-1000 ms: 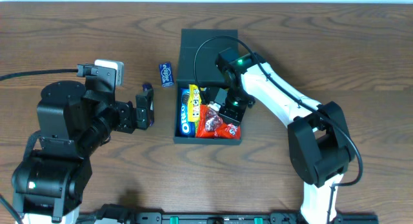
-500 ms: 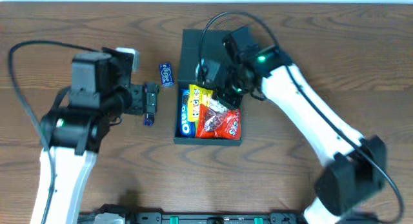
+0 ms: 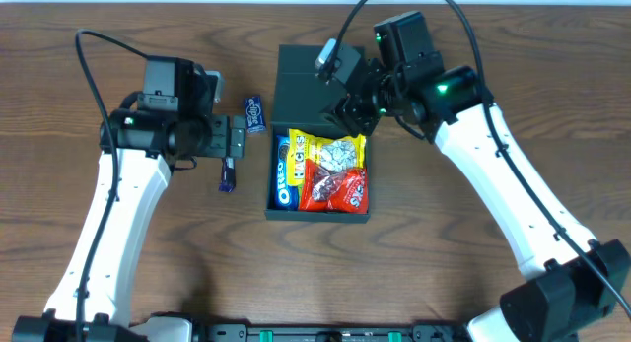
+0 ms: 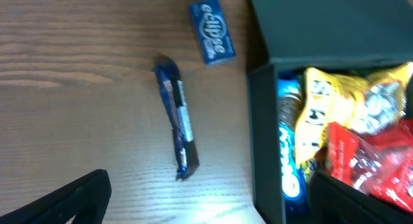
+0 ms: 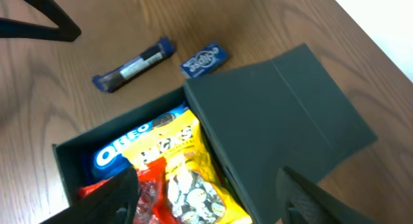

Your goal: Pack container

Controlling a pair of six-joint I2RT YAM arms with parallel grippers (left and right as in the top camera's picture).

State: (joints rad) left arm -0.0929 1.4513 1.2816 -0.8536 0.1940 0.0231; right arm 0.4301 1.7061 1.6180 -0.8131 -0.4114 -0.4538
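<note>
Overhead, the container sits near the middle of the wooden table, its compartment open and its hinged lid folded back flat on the far side. Three packets fill the compartment. A blue Oreo pack stands along the left wall, a yellow packet lies across the far part, and a red packet lies in front of it, touching both. Two items lie on the table left of the container. A small blue gum pack is close to the lid's left edge, and a dark blue bar lies nearer the front, apart from the container wall. The left gripper hangs above the table between those two items, just beside the container. In the left wrist view its dark fingers stand wide apart at the bottom corners with nothing between them, and the bar lies on the wood ahead. The right gripper hovers over the line where the lid meets the compartment, above the far edge of the yellow packet. In the right wrist view its fingers are spread wide and empty, looking down on the lid and packets.
</note>
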